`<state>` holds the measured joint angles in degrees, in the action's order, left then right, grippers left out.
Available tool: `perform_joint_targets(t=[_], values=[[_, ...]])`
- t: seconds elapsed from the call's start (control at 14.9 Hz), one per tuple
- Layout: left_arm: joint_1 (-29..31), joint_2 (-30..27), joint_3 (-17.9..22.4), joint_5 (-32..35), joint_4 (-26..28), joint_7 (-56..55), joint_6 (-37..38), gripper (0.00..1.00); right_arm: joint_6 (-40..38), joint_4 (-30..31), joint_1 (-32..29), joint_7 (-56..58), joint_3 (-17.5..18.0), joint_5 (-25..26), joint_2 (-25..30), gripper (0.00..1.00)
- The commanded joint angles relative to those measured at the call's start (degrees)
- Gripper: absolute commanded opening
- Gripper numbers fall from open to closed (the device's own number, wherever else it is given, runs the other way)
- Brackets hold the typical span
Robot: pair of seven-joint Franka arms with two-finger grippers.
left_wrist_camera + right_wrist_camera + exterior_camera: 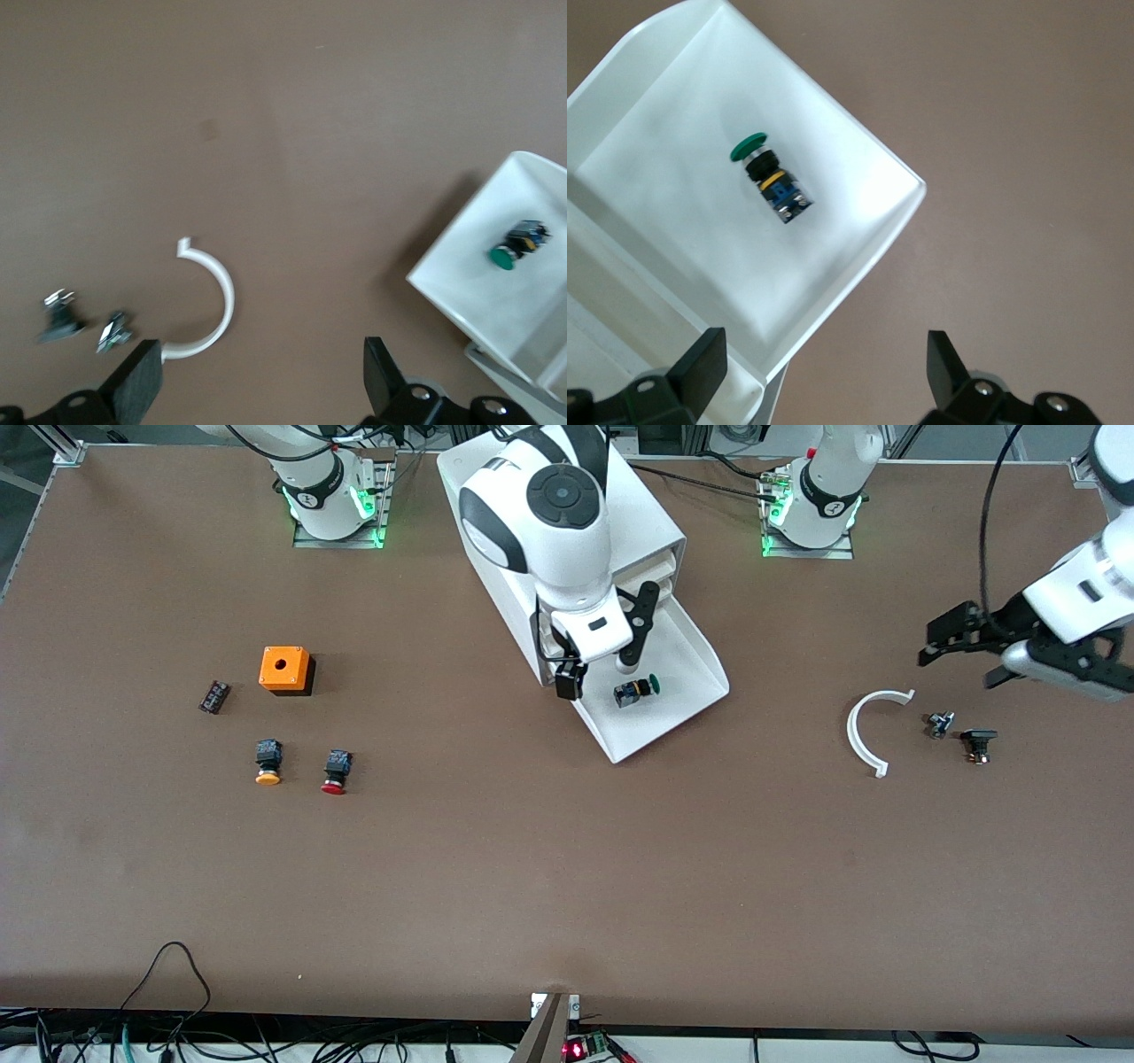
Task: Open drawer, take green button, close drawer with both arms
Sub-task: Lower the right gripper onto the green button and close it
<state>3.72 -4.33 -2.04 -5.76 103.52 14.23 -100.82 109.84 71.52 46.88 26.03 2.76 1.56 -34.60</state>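
— Where's your button right now?

— You've got the drawer (687,657) pulled out of the cabinet (651,522), and the button (636,691) lies on its side on the tray floor, green cap pointing toward the left arm's end of the table.

— And your right gripper?

— The right gripper (611,651) hangs over the open drawer with its fingers spread wide, nothing between them. In the right wrist view the button (772,177) sits apart from both fingertips (704,354) — not touched, not yet between them.

— Your left arm?

— It's moving. The left gripper (961,651) is up over the table toward the left arm's end, released too, over a white curved piece (864,735) and two small dark parts (961,735). The orange-capped button (268,762) and red-capped button (336,771) lie near the orange box (284,669), toward the right arm's end.
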Motion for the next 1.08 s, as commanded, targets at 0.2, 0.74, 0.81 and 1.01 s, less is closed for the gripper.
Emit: perform_joint_targets(t=[0.2, 0.74, 0.81, 1.01], values=[[-1.08, -0.94, -1.04, 9.8, -2.62, -11.23, 3.44, 1.0, 5.9, -1.83, 3.66, 2.45, -0.48, 2.84, -6.79, 1.0], [-1.08, -0.94, -0.78, 9.72, -2.62, -11.5, 3.09, 1.0, 14.25, -1.91, 4.8, 2.54, -0.57, 2.93, -10.57, 1.0], [-1.08, -0.94, -0.69, 9.71, -2.62, -11.5, 3.09, 1.0, 14.61, -1.91, 4.8, 2.54, -0.57, 3.01, -10.83, 1.0], [-1.08, -0.94, -0.78, 9.63, -2.62, -11.59, 3.09, 1.0, 14.52, -1.83, 4.8, 2.36, -0.57, 3.01, -11.62, 1.0]])
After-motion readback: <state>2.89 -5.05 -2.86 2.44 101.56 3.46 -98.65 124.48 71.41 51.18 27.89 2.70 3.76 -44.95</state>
